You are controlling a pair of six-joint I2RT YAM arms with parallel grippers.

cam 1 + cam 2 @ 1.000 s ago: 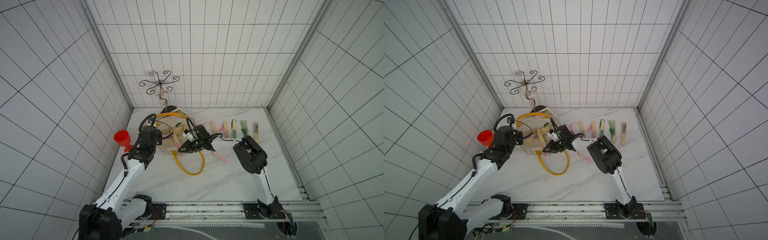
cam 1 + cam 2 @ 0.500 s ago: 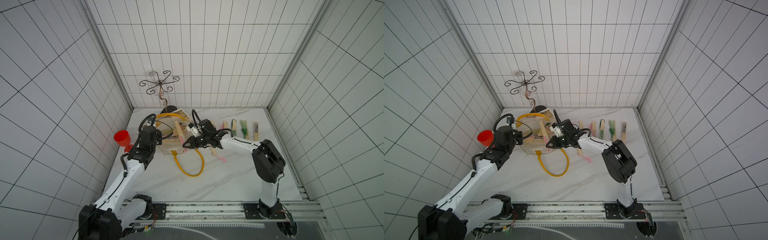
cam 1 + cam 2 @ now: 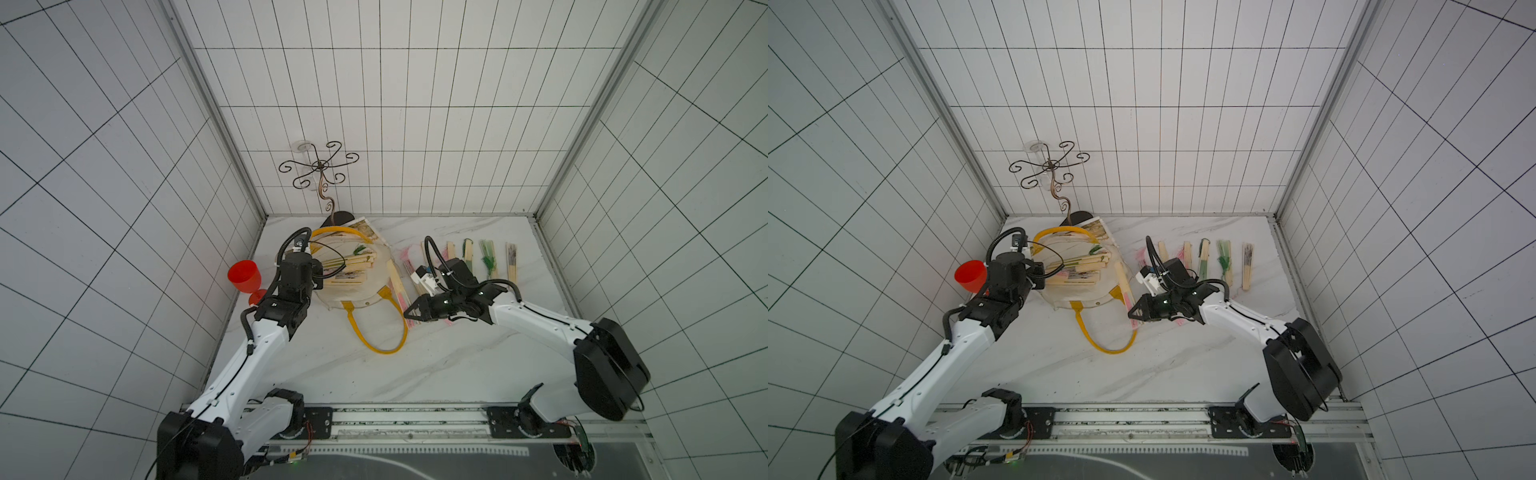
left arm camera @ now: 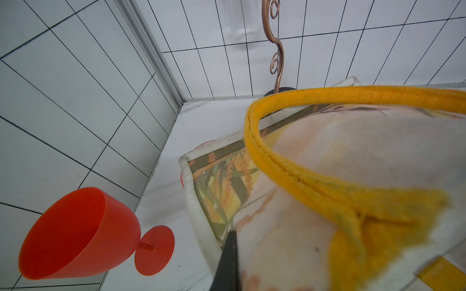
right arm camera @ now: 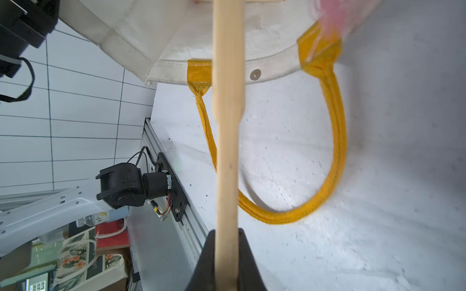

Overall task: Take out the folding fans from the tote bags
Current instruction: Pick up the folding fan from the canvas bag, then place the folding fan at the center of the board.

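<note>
Pinching the upper canvas wall of the tote bag with the left end effector, jaws closed on the cloth right beside the upper yellow handle; judged a way to prop the mouth open toward the right end effector. Gripping a bamboo folding fan in that right end effector, jaws shut tight on the narrow handle end, the wider blade reaching away from the fingertips and across the bag's lower lip. Far tip clear of the mouth or not: impossible to tell. Probably taken by the slim end to fit between the jaws and to draw the long stick out lengthways. Directly ahead of the left end effector, inside the bag: a loose stack of closed fans, bamboo sticks lying roughly parallel, with a green tassel on top; number not readable. Behind the right end effector, on the side away from the bag: a row of closed fans laid side by side and apart on the marble bench, green and dark-printed ones farthest out, pink ones nearest the wrist; evidently the place for fans already removed. Under the right fingertips, the lower yellow handle lying slack in a loop. Beside the left wrist, away from the bag, a red plastic goblet, apart from everything in play.
</note>
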